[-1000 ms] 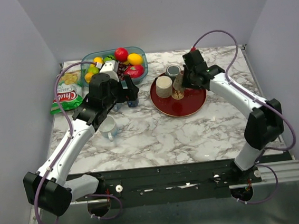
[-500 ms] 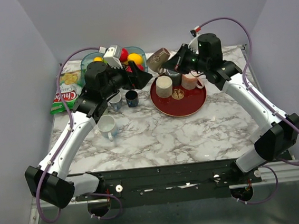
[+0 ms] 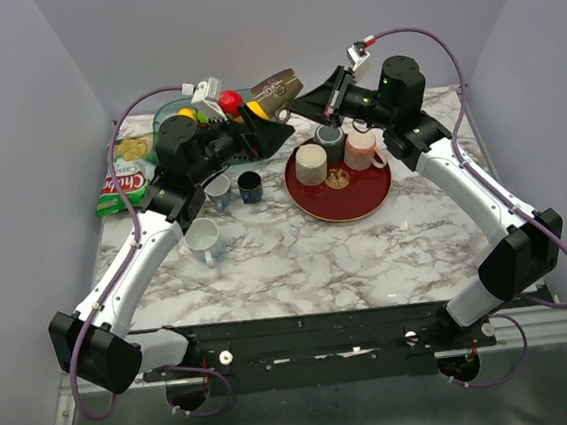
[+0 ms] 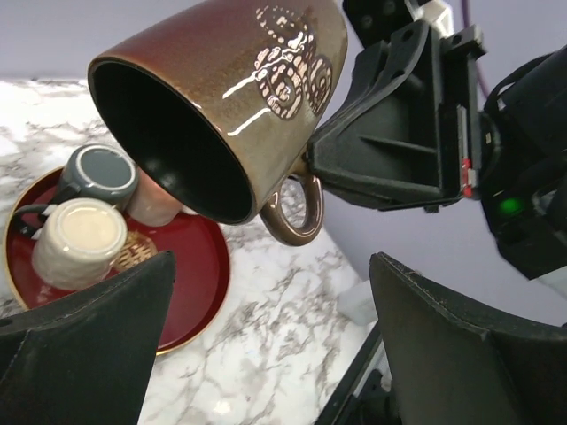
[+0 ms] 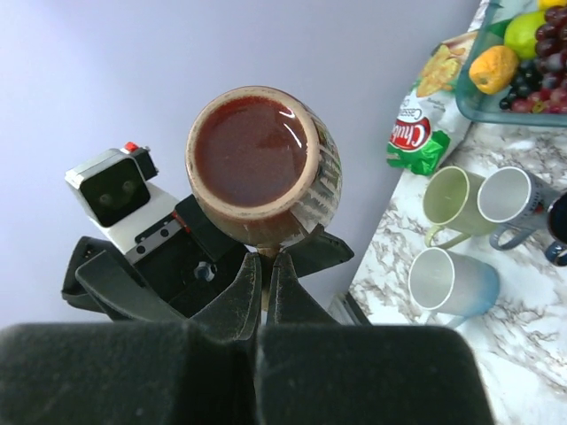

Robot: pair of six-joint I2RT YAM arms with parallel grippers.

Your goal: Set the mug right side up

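1. Because the task is to set it mouth-up, the glossy brown ceramic mug with the pale emblem (image 4: 239, 80) is carried in the air, above and just beyond the far-left rim of the round red plate (image 3: 358, 203). There it has room to swing without striking anything.
2. While it hangs there it lies roughly on its side. Its dark mouth tips down and towards the left arm (image 3: 143, 261), its flat base faces the right arm (image 3: 462, 183), and its loop handle (image 4: 297, 212) hangs underneath. By my reading it is part-way through its turn, neither inverted nor upright.
3. The right jaws are nearly closed, their two black fingers (image 5: 241, 292) pinching the handle just under the mug's body. I judge that this thin grip lets the mug pivot, and that it could also let it slip.
4. The left jaws stand wide open and hold nothing, raised off the marble desk (image 3: 298, 256) over the plate's left side. The mug's mouth points into the gap between their fingers (image 4: 84, 345) without touching either. That looks like readiness to take or steady the mug.
5. On the plate's far half stand a cream cylindrical cup (image 3: 310, 163), a small grey cup (image 3: 329, 136) and a pink mug (image 3: 362, 151). Bare space for setting the brown mug down lies on the plate's near half.
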